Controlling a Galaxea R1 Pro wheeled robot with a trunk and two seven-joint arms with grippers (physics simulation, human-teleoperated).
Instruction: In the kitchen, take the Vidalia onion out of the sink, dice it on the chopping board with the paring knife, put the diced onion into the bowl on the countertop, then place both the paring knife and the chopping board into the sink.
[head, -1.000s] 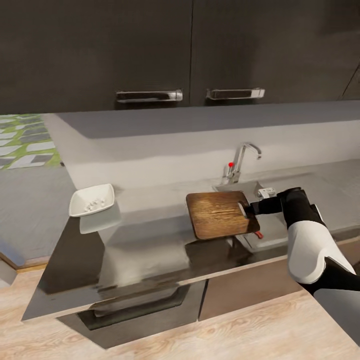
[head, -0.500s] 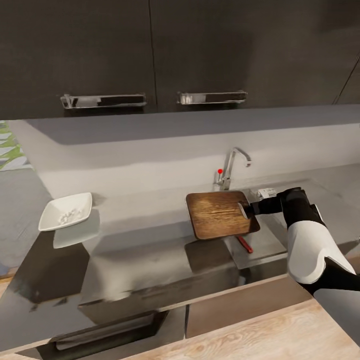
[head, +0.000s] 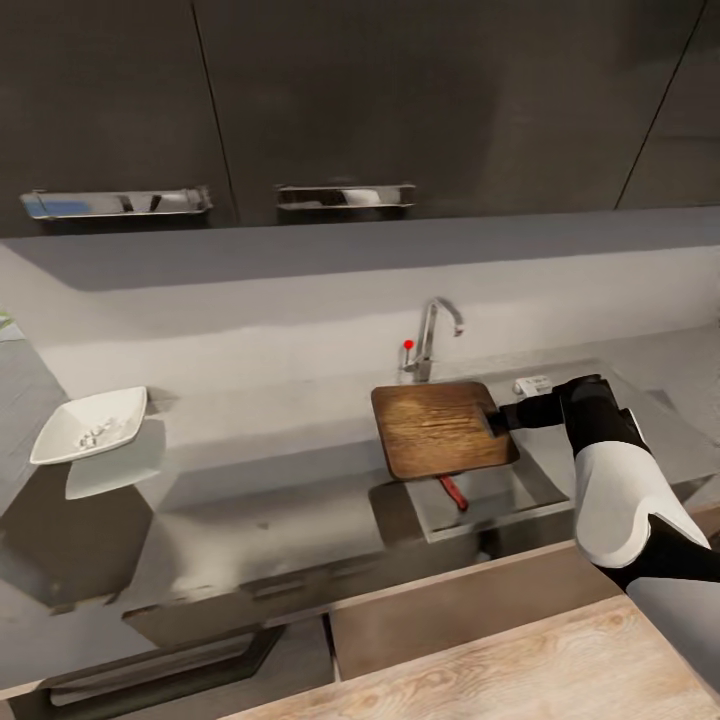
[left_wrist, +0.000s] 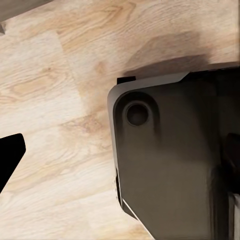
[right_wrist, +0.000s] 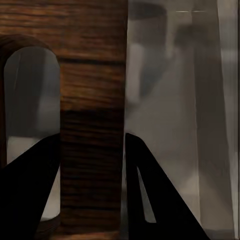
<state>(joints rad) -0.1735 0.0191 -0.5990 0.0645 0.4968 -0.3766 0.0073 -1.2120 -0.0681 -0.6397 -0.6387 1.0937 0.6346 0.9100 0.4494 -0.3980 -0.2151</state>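
Right gripper clamped on chopping board at handle-slot end, board held level over sink. Paring knife in basin below. Board stiff, likely weighty; edge grip leverages. Left gripper state: empty.

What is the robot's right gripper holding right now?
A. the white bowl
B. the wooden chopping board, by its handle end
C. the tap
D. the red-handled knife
B: the right gripper is shut on the chopping board at its slotted end, with a finger on each side of the wood in the right wrist view, holding it over the sink.
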